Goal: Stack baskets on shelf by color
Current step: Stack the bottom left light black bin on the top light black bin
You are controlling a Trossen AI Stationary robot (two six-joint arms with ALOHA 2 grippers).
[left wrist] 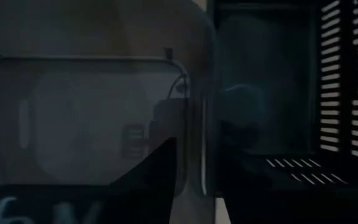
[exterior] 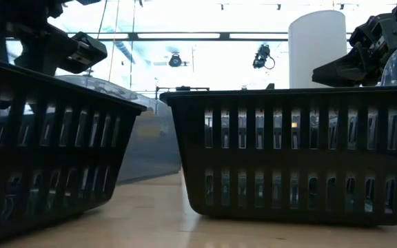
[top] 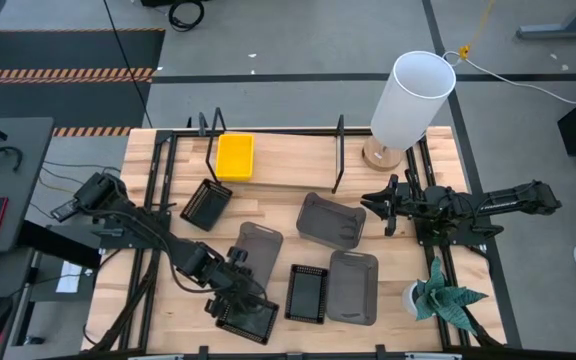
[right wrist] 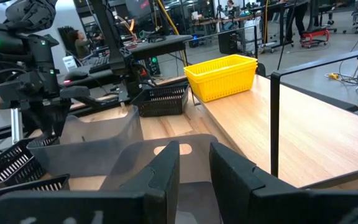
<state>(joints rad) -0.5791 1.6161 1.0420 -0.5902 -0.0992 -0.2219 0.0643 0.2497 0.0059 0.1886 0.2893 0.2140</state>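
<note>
My left gripper (top: 236, 292) is low at the table's near edge, on the far rim of a black mesh basket (top: 251, 320). A grey basket (top: 258, 245) lies just beyond it. My right gripper (right wrist: 194, 163) is open and hovers at the right end of another grey basket (top: 330, 220) without touching it. A yellow basket (top: 235, 157) stands on the shelf (top: 288, 165). A second black basket (top: 306, 292) and a third grey one (top: 353, 287) rest flat on the tabletop. One more black basket (top: 206, 203) lies by the shelf's left end. My left gripper is still open around the black mesh basket's far side wall (left wrist: 204, 93), with one finger (left wrist: 241, 143) inside the basket and the other (left wrist: 157, 180) outside. It comes from above, slanting toward the near edge.
A white cylindrical lamp (top: 408, 100) stands at the far right corner and a small potted plant (top: 443, 300) at the near right. Black upright divider rods (top: 340, 150) rise from the shelf. In the low view two black baskets (exterior: 295, 158) fill the foreground.
</note>
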